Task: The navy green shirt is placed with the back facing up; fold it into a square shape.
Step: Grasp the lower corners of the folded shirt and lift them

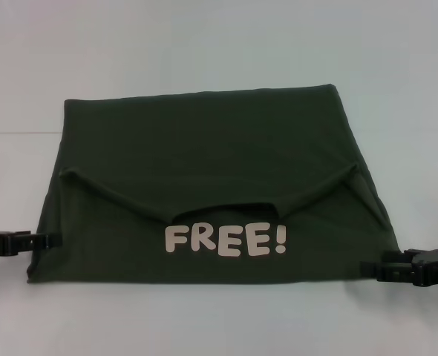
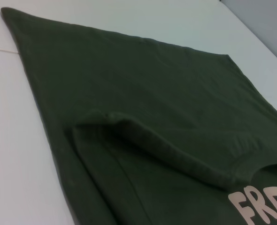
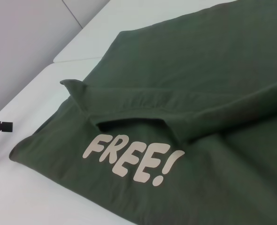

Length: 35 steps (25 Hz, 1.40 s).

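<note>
The navy green shirt lies folded on the white table, its top part turned down over the lower part. The folded flap's edge dips in a V above a pale "FREE!" print. My left gripper rests low at the shirt's left edge, near the front corner. At the right front corner sits my right gripper, just off the fabric. The left wrist view shows the shirt and its fold ridge. Shirt, print and the far-off left gripper appear in the right wrist view.
The white table extends beyond the shirt on all sides. A seam between table panels runs left from the shirt. A grey wall stands beyond the table's far edge.
</note>
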Motion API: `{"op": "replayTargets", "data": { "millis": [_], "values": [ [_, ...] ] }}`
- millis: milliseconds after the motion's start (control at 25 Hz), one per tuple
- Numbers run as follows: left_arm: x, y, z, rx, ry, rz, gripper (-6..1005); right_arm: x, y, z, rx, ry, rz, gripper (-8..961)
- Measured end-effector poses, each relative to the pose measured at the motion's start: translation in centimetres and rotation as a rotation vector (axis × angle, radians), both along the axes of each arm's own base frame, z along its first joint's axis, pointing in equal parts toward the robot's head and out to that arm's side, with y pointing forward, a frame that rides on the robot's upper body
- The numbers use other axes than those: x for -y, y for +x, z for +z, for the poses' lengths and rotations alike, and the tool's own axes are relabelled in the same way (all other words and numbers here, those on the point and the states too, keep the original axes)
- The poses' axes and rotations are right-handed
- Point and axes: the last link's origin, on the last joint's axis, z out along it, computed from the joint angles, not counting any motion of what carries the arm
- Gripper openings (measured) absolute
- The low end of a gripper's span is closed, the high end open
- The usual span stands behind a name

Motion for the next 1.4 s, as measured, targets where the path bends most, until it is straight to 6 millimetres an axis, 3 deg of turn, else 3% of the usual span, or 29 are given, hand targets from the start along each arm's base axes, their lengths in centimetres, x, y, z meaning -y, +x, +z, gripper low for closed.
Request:
{"op": "replayTargets", "data": {
  "millis": [440, 1400],
  "values": [
    [0.6, -0.3, -2.7, -0.087, -0.061, -0.041, 872, -0.3, -0.3, -0.1, 0.0, 0.001, 0.004, 924],
    [0.7, -0.4, -3.5, -0.039, -0.065, 0.008, 863, -0.4, -0.4, -0.2, -0.001, 0.0, 0.006, 922]
  ]
}}
